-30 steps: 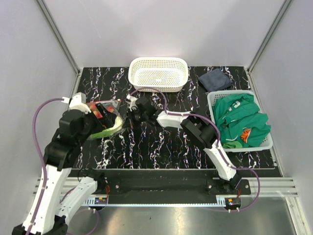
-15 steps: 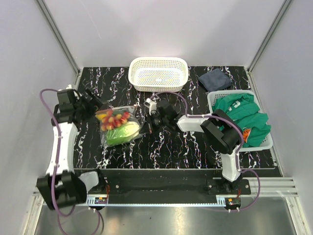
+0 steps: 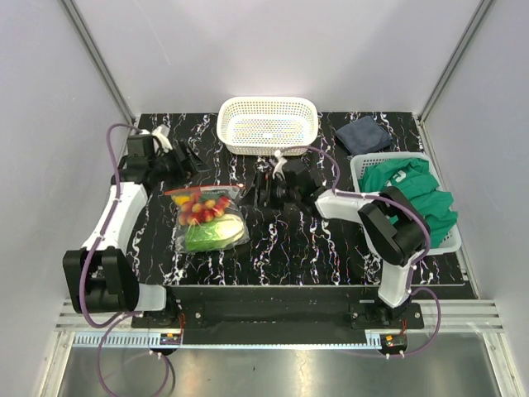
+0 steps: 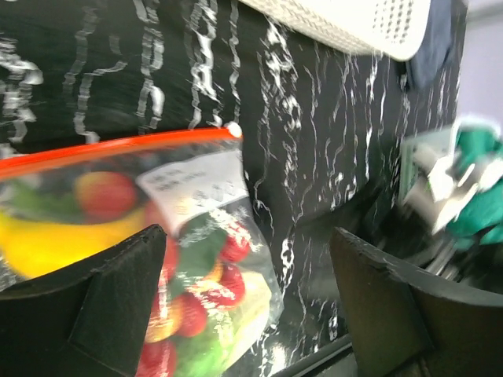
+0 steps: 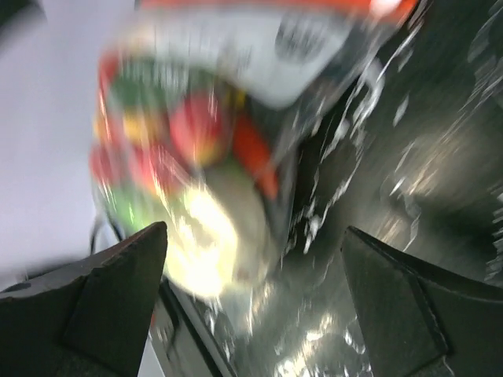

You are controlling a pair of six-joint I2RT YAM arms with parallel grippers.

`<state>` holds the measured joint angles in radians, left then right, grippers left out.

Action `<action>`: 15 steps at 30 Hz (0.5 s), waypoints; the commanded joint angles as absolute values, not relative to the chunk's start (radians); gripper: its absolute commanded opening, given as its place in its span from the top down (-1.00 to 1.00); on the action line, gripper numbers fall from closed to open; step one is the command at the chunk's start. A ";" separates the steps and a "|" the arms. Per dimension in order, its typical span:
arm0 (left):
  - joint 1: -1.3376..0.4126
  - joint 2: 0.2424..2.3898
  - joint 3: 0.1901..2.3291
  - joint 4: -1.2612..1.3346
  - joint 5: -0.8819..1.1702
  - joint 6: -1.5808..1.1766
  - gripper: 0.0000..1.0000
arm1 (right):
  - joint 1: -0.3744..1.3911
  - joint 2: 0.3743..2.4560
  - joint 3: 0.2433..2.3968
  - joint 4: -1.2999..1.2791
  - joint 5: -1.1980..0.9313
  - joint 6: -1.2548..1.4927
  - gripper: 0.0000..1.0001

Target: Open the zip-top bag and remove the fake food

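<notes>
Observed: left claw (image 3: 183,157) released and empty, drawn back to the rear-left. The right claw (image 3: 261,188) is likewise spread and empty. Both have backed off the zip-top bag (image 3: 208,219), now lying on the counter (image 3: 289,244) between them. Its orange zip (image 4: 118,145) appears closed, with the fake food (image 3: 201,207) inside. Opening judged outstanding.

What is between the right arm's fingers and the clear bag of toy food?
Only bare black marbled table, seen in the top view; the right arm's fingers stand apart from the zip-top bag.

Bright overhead view; blurred wrist views
</notes>
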<state>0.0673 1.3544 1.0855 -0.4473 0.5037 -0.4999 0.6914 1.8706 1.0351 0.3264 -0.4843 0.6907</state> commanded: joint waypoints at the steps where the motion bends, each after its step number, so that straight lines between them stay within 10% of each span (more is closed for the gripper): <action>1: 0.005 1.342 1.080 -0.399 0.446 -0.448 -0.71 | 0.680 1.934 1.234 0.273 -0.246 0.847 -0.99; 15: -0.077 1.218 1.023 -0.397 0.399 -0.451 -0.69 | 0.681 2.192 1.451 0.123 -0.044 1.184 -0.50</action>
<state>-0.0635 1.2869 1.0275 -0.4408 0.4236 -0.4675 0.6731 2.1681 1.4052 0.1665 -0.1219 1.0805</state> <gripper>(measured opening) 0.849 0.778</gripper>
